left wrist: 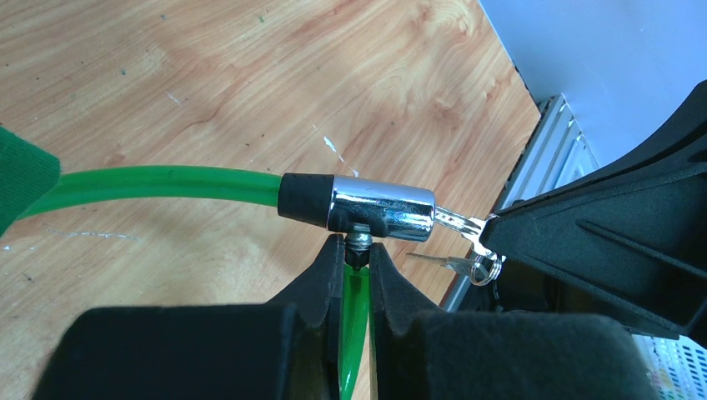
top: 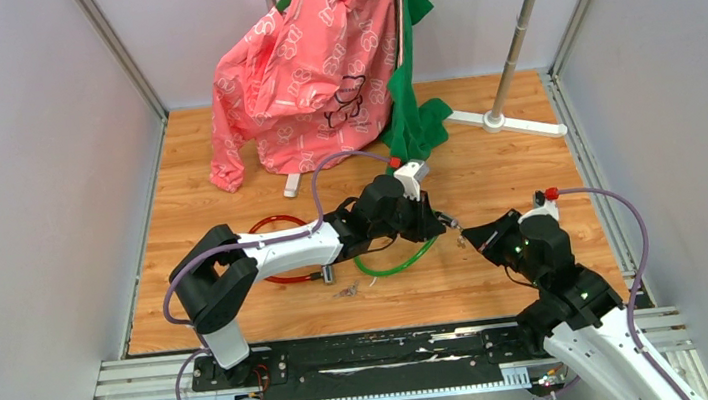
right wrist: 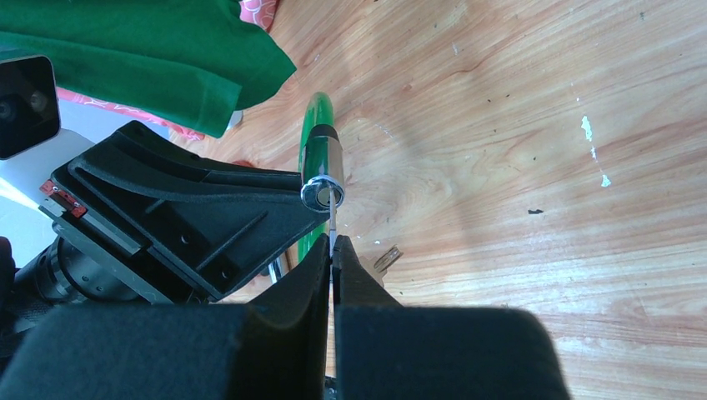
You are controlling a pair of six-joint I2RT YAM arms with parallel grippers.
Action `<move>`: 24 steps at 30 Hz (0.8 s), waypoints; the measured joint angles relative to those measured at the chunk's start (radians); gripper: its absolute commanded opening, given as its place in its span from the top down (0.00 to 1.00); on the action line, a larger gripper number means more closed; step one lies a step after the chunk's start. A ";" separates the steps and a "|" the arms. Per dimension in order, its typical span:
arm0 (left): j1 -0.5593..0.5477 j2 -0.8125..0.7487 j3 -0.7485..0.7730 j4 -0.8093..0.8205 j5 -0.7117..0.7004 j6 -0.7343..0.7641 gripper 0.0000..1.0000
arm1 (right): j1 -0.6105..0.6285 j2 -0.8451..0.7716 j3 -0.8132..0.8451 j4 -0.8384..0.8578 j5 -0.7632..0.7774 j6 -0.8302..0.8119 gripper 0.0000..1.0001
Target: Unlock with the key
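A green cable lock (top: 400, 263) lies looped on the wooden floor. Its chrome lock barrel (left wrist: 382, 208) with a black collar is held up in the air. My left gripper (left wrist: 357, 250) is shut on the green cable just under the barrel, where a small metal stud shows. A silver key (left wrist: 457, 223) is in the barrel's end, with a ring and a spare key (left wrist: 446, 263) hanging from it. My right gripper (right wrist: 332, 246) is shut on the key's head, and the key blade (right wrist: 332, 208) runs up into the barrel (right wrist: 322, 171). In the top view the grippers meet at the lock (top: 448, 221).
A red cable loop (top: 280, 251) lies under the left arm. A small bunch of keys (top: 345, 290) lies on the floor near it. A pink garment (top: 310, 69) and a green cloth (top: 411, 113) hang on a white rack (top: 509, 92) at the back. Grey walls enclose both sides.
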 measured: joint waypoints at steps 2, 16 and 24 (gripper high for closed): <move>0.000 0.000 0.000 0.000 0.000 -0.001 1.00 | 0.000 -0.002 0.000 -0.002 0.000 0.000 1.00; 0.000 0.000 0.000 0.008 0.000 -0.003 1.00 | 0.000 -0.011 0.000 -0.016 -0.004 -0.002 1.00; 0.000 0.000 0.000 0.008 0.003 -0.003 1.00 | 0.000 -0.010 0.000 -0.013 -0.003 -0.003 1.00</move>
